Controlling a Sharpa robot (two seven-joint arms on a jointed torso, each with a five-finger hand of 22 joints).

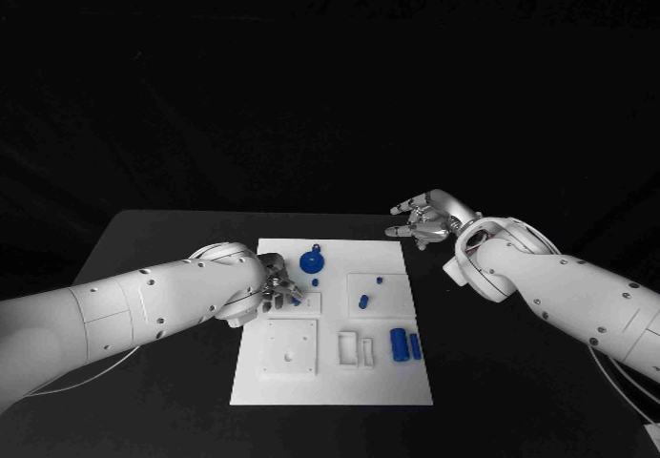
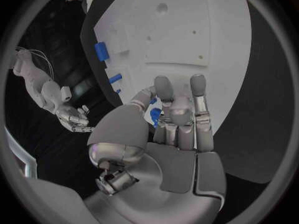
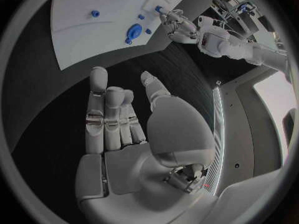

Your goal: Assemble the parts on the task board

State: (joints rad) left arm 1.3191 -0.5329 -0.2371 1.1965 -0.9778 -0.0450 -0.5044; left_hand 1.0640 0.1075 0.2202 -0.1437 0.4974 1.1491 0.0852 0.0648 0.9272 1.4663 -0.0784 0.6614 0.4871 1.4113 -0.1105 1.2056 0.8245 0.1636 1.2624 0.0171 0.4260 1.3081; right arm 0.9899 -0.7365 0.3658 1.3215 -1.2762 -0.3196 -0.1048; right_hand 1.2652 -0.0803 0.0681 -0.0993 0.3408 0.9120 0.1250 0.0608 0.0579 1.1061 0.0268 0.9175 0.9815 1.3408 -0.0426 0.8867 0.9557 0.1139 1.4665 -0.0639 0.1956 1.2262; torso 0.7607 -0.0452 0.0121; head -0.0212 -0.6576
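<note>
The white task board (image 1: 330, 386) lies in the middle of the black table. My left hand (image 1: 276, 284) is over the board's left edge and pinches a small blue part (image 2: 155, 116) between thumb and fingers. A round blue part (image 1: 312, 260) stands near the far edge, with small blue pieces (image 1: 315, 282) (image 1: 364, 301) close by. Two blue cylinders (image 1: 401, 343) lie at the board's right side. My right hand (image 1: 426, 218) hovers off the board past its far right corner, fingers spread (image 3: 118, 117) and holding nothing.
A raised white square block (image 1: 292, 348) and white slotted fixtures (image 1: 355, 348) sit on the near half of the board. Black tabletop (image 1: 152, 248) surrounds the board on every side.
</note>
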